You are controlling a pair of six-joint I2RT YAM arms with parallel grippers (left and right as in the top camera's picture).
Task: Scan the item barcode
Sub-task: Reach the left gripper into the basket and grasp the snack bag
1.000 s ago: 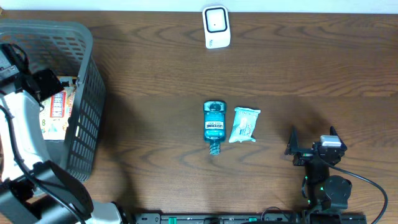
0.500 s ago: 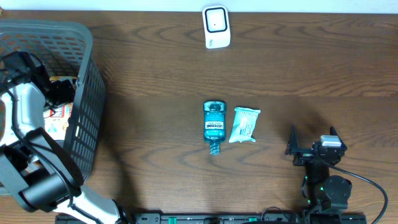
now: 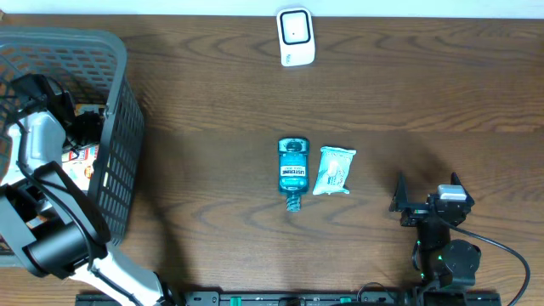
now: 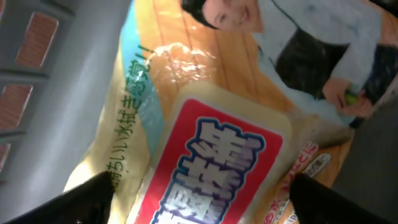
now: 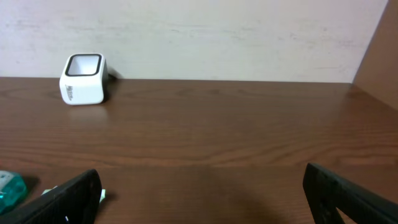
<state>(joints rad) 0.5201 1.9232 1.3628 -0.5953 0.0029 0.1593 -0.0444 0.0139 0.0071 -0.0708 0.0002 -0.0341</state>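
Note:
My left gripper [image 3: 83, 129] reaches down into the grey basket [image 3: 119, 93] at the table's left end. In the left wrist view its jaws [image 4: 199, 202] stand wide apart over a packet of cleaning wipes with a red label and a printed photo of a person. The dark fingertips [image 4: 84, 199] sit near the packet's two sides, so I take the gripper as open. The white barcode scanner [image 3: 296, 36] [image 5: 83, 79] stands at the far middle edge. My right gripper [image 3: 427, 194] [image 5: 202, 199] rests open and empty at the front right.
A blue mouthwash bottle [image 3: 292, 170] [image 5: 9, 186] and a white crinkled packet [image 3: 335, 170] lie side by side at mid-table. The basket's mesh walls [image 4: 25, 56] close in around my left gripper. A pale wall [image 5: 199, 31] runs behind the table.
The left arm has pushed further into the basket and down toward the packet of cleaning wipes, and its jaws have narrowed a little. The right arm has stayed still.

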